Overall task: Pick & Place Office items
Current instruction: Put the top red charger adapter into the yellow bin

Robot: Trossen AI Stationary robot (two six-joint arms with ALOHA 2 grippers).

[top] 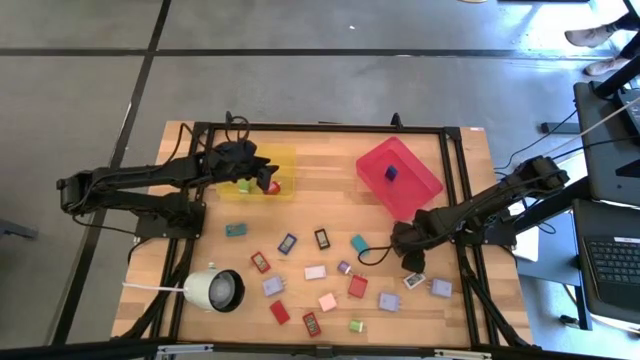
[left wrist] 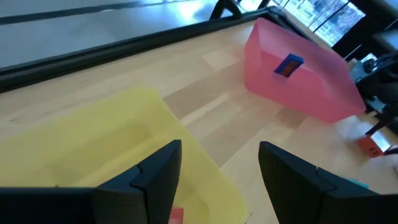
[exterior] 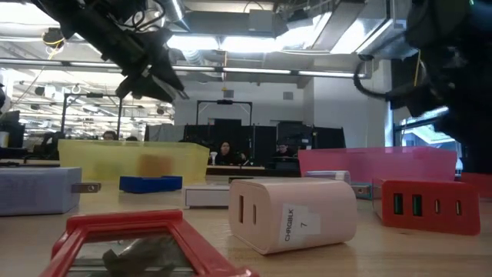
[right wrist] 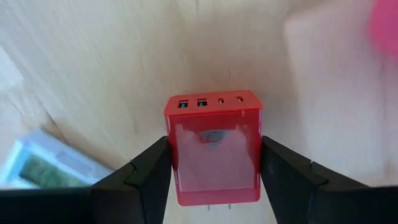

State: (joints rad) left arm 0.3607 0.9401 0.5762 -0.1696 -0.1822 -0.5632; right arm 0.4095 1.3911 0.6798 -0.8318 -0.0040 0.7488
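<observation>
Nearest the table's front edge, most of the office items [top: 327, 301] lie loose on the wood beside the white lamp-like object [top: 214, 290], so the bulk of the sorting is left. Further in, the right gripper [right wrist: 214, 163] straddles a red charger block [right wrist: 214, 155], fingers clamped on its sides. Beyond, the left gripper [left wrist: 217, 168] hangs spread and empty over the yellow tray [top: 288, 160], which holds a red and a green piece; the red tray [top: 420, 185] holds one blue block [top: 391, 172]
</observation>
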